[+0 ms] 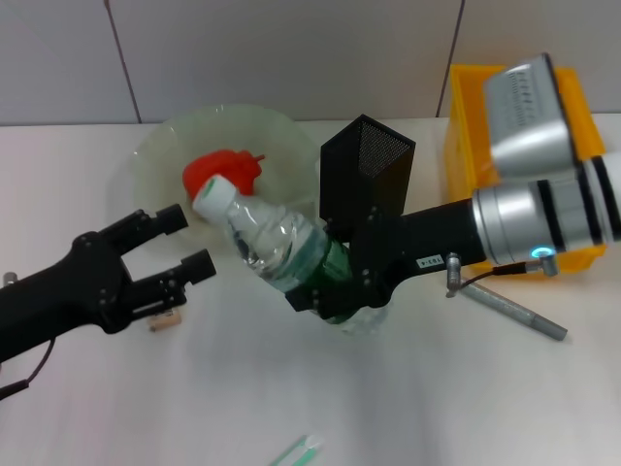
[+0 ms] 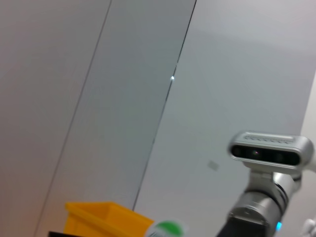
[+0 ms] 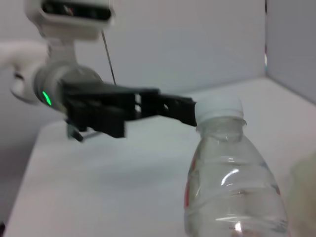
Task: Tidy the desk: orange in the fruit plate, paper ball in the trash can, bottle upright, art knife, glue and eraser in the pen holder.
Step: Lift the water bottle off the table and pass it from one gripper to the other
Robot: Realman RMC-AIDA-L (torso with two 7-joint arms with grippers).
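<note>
Left gripper (image 1: 191,243) comes in from 9 o'clock of the head view, with its two black fingers spread wide apart and nothing between them. Under its lower finger a small tan object (image 1: 166,321) lies on the desk (image 1: 146,408); I cannot tell what it is.

Just beside the fingers, toward 3 o'clock, is the white cap of the bottle (image 1: 277,243). The bottle is tilted, with the cap pointing to 10 o'clock and the green label at the lower end. In the right wrist view the bottle (image 3: 232,173) is in front and the left gripper (image 3: 170,107) is close behind its cap, without clear contact.

At 12 o'clock from the cap sits the red pepper (image 1: 225,171), inside the fruit plate (image 1: 155,155), which stands at the far side of the desk. At 6 o'clock of the view, a mint-green and white tip of the art knife (image 1: 297,451) shows at the edge.

Near the middle stands the pen holder (image 1: 367,175), upright, partly hidden behind the right arm. The right gripper (image 1: 335,286) is closed around the lower part of the bottle. At 4 o'clock from it a grey metallic rod (image 1: 512,311) lies on the desk. The trash can (image 1: 464,126) is at 2 o'clock, partly hidden by the right arm.
</note>
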